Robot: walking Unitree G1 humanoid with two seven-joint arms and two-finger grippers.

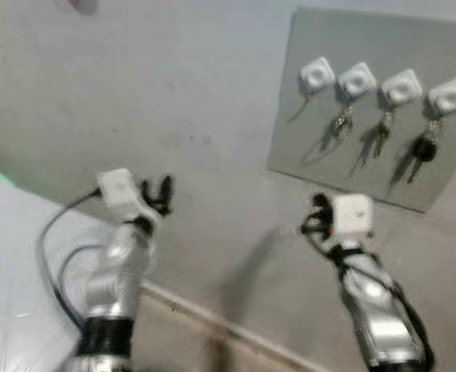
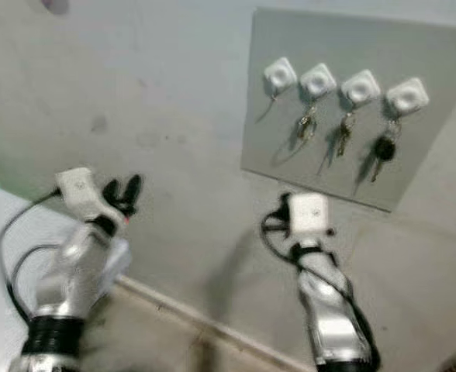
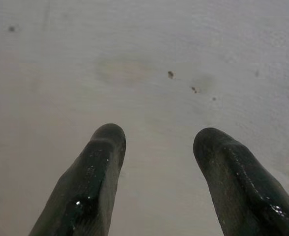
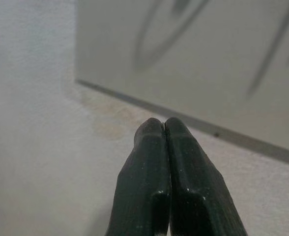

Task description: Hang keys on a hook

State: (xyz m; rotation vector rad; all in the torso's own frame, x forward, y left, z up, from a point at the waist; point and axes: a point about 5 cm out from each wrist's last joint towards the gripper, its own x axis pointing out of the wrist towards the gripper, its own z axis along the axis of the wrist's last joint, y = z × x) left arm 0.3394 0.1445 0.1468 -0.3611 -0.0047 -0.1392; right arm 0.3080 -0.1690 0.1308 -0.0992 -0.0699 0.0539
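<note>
A grey board (image 1: 414, 46) on the wall carries a row of white hooks. The leftmost hook (image 1: 317, 74) has only a thin grey streak below it. From each of the other hooks hangs a set of keys: silver ones (image 1: 341, 122), another silver set (image 1: 382, 133), and a black-headed key (image 1: 424, 149). My right gripper (image 1: 316, 215) is raised just below the board's lower left corner. Its fingers (image 4: 154, 162) are pressed together and hold nothing. My left gripper (image 1: 157, 194) is raised toward bare wall well left of the board, with its fingers (image 3: 93, 177) spread apart and empty.
A pale surface (image 1: 11, 256) lies at the lower left under my left arm. A baseboard (image 1: 212, 318) runs along the foot of the grey wall (image 1: 174, 93). Small dark marks (image 3: 170, 74) dot the wall.
</note>
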